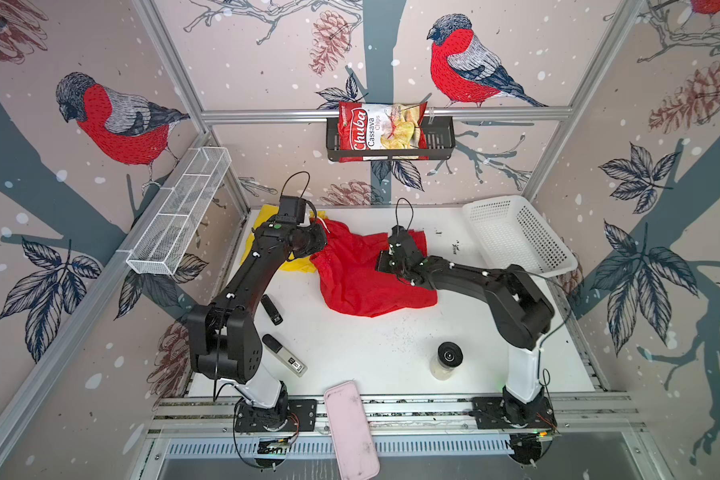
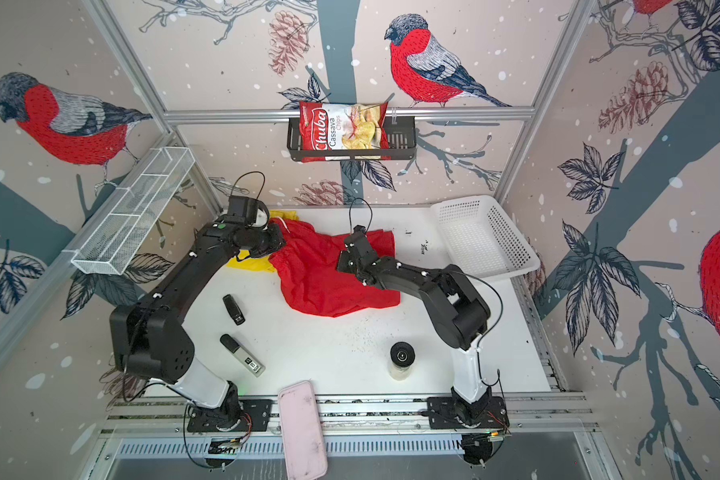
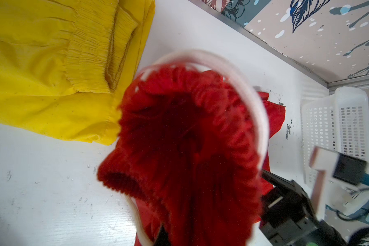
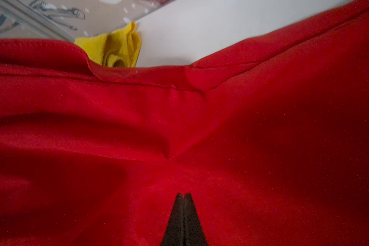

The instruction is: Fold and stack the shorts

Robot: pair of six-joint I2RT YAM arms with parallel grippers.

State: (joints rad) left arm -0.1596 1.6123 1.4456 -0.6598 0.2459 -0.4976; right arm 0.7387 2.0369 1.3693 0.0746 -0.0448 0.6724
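The widest free stretch of the bench (image 1: 371, 345) is its front middle. It lies between the jar (image 1: 447, 359) (upright, black-lidded) on the right and the black device (image 1: 272, 309) and grey device (image 1: 285, 355) on the left.

The red shorts (image 1: 362, 282) heap across the rear centre, just beside the yellow shorts (image 1: 296, 264) that fill the rear left corner. A bare lane runs between the red cloth and the white basket (image 1: 547, 239) at the rear right.

The left arm (image 1: 246, 282) slants over the left side and the right arm (image 1: 466, 274) over the right. Both reach into the red heap.

The pink case (image 1: 351, 430) lies across the front rail, its far end over the bench edge.
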